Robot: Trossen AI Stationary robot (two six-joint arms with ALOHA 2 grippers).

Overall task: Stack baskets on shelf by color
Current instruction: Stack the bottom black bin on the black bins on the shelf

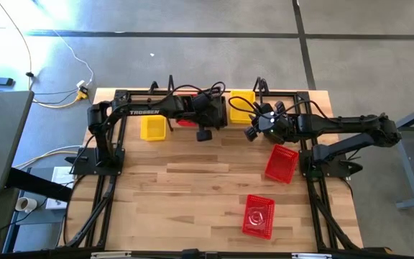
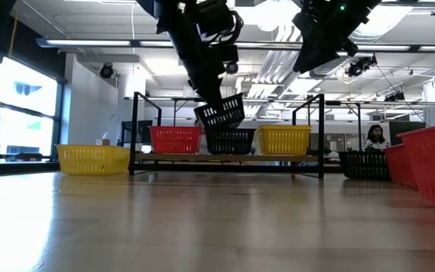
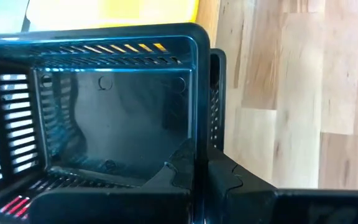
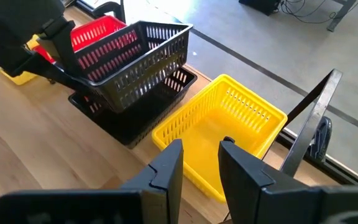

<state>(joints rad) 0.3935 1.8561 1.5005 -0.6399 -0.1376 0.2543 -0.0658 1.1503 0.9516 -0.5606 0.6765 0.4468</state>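
- Low view shows my left gripper [image 2: 219,97] pinched on the rim of a black basket [image 2: 221,112], holding it tilted just above a second black basket [image 2: 230,140] on the shelf [image 2: 225,157]. I reckon the tilt is there so one end can drop in first and the two can nest.
- That second black one sits between a red basket [image 2: 176,139] and a yellow basket [image 2: 284,140], so each colour has its own spot on the plank.
- My right gripper [image 4: 201,163] hovers over the yellow one, fingers partly apart, holding nothing.
- Two more red baskets [image 1: 281,162] lie on the table [image 1: 192,187], and a yellow one [image 1: 153,128] beside the shelf, all unsorted.
- My left arm reads "TROSSEN" [image 1: 144,111]; no other writing is readable.
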